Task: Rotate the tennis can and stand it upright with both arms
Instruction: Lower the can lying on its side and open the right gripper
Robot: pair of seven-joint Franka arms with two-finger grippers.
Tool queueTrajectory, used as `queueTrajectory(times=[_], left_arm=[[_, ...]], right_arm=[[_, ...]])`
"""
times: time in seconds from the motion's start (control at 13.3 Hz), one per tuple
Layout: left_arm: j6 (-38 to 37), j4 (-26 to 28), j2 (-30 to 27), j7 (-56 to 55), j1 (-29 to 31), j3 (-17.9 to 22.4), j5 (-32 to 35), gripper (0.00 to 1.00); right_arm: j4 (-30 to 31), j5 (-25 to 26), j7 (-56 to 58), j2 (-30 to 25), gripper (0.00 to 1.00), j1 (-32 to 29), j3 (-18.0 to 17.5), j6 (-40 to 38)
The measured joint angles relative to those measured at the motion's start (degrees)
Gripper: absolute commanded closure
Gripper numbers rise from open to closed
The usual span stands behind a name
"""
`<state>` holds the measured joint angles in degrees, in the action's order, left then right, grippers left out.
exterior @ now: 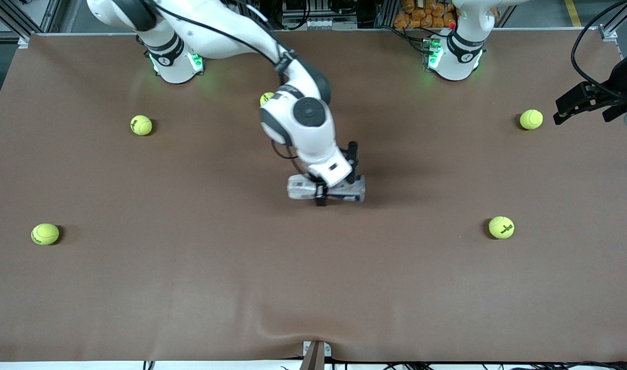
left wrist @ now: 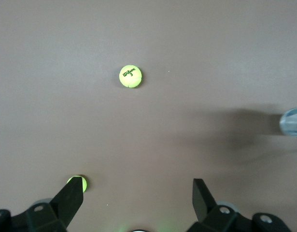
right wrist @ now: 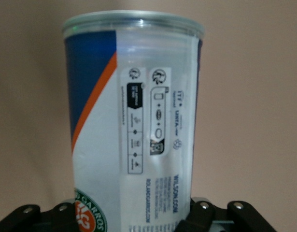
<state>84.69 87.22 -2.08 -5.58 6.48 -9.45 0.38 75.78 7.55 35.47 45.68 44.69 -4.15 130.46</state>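
The tennis can (exterior: pixel 303 187), a clear tube with a white, dark-blue and orange label, is held on its side in the air above the middle of the brown table. My right gripper (exterior: pixel 335 181) reaches down over it, with its jaws closed on the can's sides near the middle. In the right wrist view the can (right wrist: pixel 134 111) fills the space between the fingers (right wrist: pixel 202 216) of my right gripper (right wrist: pixel 134 220). My left gripper (exterior: pixel 565 109) is open and empty, up in the air over the left arm's end of the table. In the left wrist view my left gripper (left wrist: pixel 137 192) shows its jaws wide apart, with one end of the can (left wrist: pixel 292 122) at the edge.
Several yellow-green tennis balls lie scattered on the table (exterior: pixel 313 288): one (exterior: pixel 141 125) and one (exterior: pixel 45 234) toward the right arm's end, one (exterior: pixel 531 119) and one (exterior: pixel 501 227) toward the left arm's end, one (exterior: pixel 266 98) half hidden by the right arm.
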Motion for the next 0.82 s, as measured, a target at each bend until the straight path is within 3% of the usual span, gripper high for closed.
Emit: queueTrajectory(times=[0.45, 0.53, 0.6, 0.82], left_arm=[[-0.01, 0.22, 1.57, 0.00, -0.08, -0.14, 0.00, 0.00], [-0.01, 0.25, 1.85, 0.00, -0.16, -0.20, 0.00, 0.00], [-0.01, 0.25, 2.09, 0.00, -0.26, -0.30, 0.00, 0.00], [-0.01, 0.26, 2.56, 0.00, -0.41, -0.66, 0.00, 0.00]], right_arm=[[-0.46, 2.14, 0.24, 5.22, 0.40, 0.53, 1.61, 1.65], [-0.73, 2.31, 0.25, 5.93, 0.28, 0.52, 1.88, 1.94], [-0.99, 2.41, 0.26, 6.65, 0.00, 0.52, 1.99, 2.51], [-1.48, 3.21, 0.51, 7.52, 0.00, 0.52, 2.09, 2.99]])
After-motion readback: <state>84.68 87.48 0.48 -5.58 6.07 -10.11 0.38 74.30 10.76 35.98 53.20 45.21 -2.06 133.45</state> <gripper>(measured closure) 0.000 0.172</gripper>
